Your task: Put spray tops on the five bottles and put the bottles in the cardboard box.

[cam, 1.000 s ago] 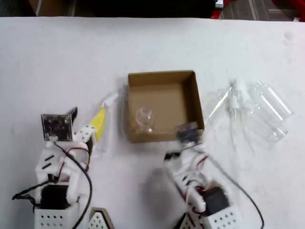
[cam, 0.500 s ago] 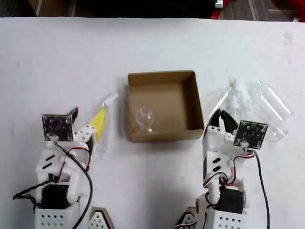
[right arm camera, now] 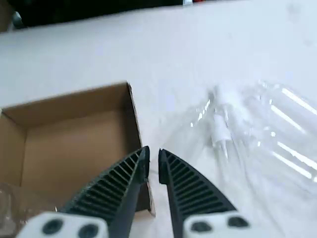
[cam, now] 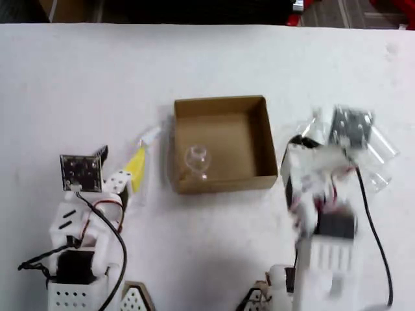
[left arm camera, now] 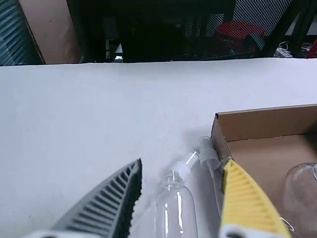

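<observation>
Right gripper (right arm camera: 153,150): dark fingers nearly together with a thin slit between them, holding nothing.
Under its tips: the side wall of the cardboard box (right arm camera: 136,124).
On its outer side, away from the box: a heap of clear bottles (right arm camera: 277,134) lying crossed on the table, with a white spray top (right arm camera: 220,121) among them.
Left gripper (left arm camera: 183,163): spread wide, its grey and yellow fingers either side of a lying bottle (left arm camera: 173,208) and not clamping it.
Ahead of that gripper: the bottle's bare neck points straight ahead, with white spray tops lying loose beside it, toward the box.
Inside the box: one clear bottle (cam: 196,159) on the floor.
Step in hand: probably the right arm going to the heap for a bottle or top.
Doing it well: open the fingers before descending. Choose the piece lying freest. Close across its round body squarely, since clear plastic will likely slip or roll. Keep clear of the box wall.
</observation>
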You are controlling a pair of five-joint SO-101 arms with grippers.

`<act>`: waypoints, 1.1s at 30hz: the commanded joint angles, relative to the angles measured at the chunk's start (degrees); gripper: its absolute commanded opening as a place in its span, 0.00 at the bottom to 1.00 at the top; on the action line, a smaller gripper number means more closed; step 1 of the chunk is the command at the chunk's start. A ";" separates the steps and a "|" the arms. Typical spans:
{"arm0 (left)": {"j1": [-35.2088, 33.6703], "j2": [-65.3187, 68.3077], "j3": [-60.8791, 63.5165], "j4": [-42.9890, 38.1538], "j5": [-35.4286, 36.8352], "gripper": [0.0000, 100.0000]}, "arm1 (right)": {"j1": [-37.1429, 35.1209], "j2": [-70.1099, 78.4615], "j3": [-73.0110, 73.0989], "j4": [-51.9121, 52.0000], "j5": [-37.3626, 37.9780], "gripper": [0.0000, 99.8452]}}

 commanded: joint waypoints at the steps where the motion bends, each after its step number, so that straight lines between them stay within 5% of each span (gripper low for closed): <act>1: 0.48 -0.57 -0.09 -1.05 -1.49 0.24 | 4.44 26.07 -15.03 7.16 0.62 0.02; 6: 0.57 2.95 -1.23 -2.29 -2.99 0.24 | 9.63 44.26 -27.78 16.66 0.79 0.02; 12: 0.40 22.55 -7.82 -7.47 -2.81 0.24 | 3.47 55.69 -29.63 17.80 6.24 0.02; 19: -1.45 41.80 -16.09 -9.14 -1.05 0.24 | -0.75 58.24 -29.54 17.98 6.77 0.02; 33: -1.54 46.73 -16.09 -14.15 -0.44 0.24 | -4.35 58.15 -25.67 18.24 7.30 0.02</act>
